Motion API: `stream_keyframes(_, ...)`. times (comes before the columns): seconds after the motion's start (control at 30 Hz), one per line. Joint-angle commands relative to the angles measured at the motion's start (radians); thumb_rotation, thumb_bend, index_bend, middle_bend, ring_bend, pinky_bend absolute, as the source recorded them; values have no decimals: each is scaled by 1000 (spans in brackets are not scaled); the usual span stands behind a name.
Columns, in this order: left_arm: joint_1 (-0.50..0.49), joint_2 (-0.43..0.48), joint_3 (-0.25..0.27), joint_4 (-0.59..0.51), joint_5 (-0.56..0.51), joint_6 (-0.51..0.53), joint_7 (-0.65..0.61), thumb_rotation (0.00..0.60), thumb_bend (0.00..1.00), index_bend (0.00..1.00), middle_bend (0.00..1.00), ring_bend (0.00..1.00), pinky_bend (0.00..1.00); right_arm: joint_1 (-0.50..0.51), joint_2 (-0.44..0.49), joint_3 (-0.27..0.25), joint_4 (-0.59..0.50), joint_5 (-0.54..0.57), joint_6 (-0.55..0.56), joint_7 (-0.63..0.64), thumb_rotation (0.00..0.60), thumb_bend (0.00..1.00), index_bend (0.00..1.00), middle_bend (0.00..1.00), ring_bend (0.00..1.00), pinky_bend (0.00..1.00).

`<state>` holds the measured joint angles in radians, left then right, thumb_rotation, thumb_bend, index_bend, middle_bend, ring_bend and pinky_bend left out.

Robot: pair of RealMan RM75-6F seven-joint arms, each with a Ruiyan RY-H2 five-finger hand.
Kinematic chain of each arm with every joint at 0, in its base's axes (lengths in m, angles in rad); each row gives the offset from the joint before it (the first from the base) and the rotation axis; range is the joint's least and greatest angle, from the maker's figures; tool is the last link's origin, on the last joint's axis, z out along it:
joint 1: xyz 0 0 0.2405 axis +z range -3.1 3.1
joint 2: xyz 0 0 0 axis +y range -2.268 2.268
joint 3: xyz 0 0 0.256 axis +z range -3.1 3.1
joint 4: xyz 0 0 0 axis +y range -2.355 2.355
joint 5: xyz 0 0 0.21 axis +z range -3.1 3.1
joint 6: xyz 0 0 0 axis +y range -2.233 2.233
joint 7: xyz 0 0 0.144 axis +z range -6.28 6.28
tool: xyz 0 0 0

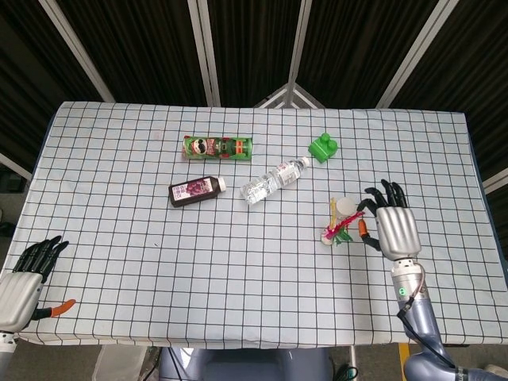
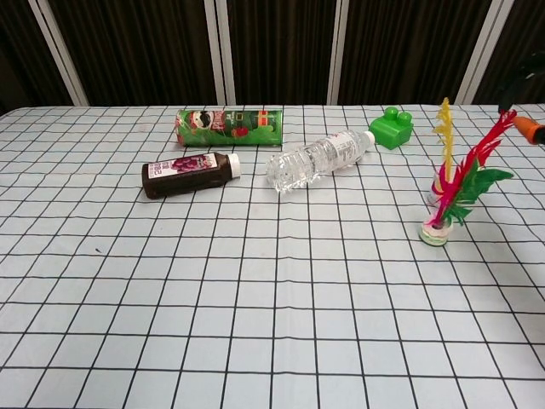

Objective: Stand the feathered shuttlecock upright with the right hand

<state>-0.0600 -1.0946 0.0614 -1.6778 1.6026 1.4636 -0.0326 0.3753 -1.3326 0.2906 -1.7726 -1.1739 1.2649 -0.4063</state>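
Observation:
The feathered shuttlecock (image 1: 333,231) (image 2: 444,192) stands on its round base on the checked cloth at the right. Its yellow, red and green feathers point up. In the head view my right hand (image 1: 394,228) is just right of it, fingers spread and thumb aimed at the feathers. The chest view cuts off most of that hand (image 2: 530,115) at the right edge. The red feather's tip reaches into the wide gap between thumb and a finger, and nothing is pinched. My left hand (image 1: 26,279) hangs empty over the table's near left corner.
A small white jar (image 1: 345,207) stands just behind the shuttlecock. A clear water bottle (image 1: 274,180), a dark juice bottle (image 1: 196,190) and a green chips can (image 1: 218,147) lie mid-table. A green block (image 1: 323,148) sits further back.

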Motion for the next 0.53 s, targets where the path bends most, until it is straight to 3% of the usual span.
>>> stream_keyframes(0.03, 0, 0, 0, -1, 1, 1, 2, 600, 0, 0, 0, 0, 0, -14, 43, -22, -43, 60, 0, -79, 600, 481, 11, 40, 0, 0)
stream_keyframes(0.2, 2, -1, 0, 2, 4, 6, -2, 600, 0, 0, 0, 0, 0, -30, 91, -35, -124, 66, 28, -89, 600, 429, 0, 0, 0, 0)
stream_keyframes(0.33, 2, -2, -2, 5, 6, 11, -7, 600, 0, 0, 0, 0, 0, -71, 149, -69, -171, -8, 71, -46, 600, 421, 0, 0, 0, 0)
stream_keyframes(0.43, 3, -3, -3, 10, 10, 16, -9, 600, 0, 0, 0, 0, 0, -122, 199, -125, -173, -102, 115, -8, 600, 420, 0, 0, 0, 0)
stream_keyframes(0.53, 5, -10, -8, 21, 16, 30, 0, 600, 0, 0, 0, 0, 0, -204, 251, -217, -123, -251, 195, 51, 600, 420, 0, 0, 0, 0)
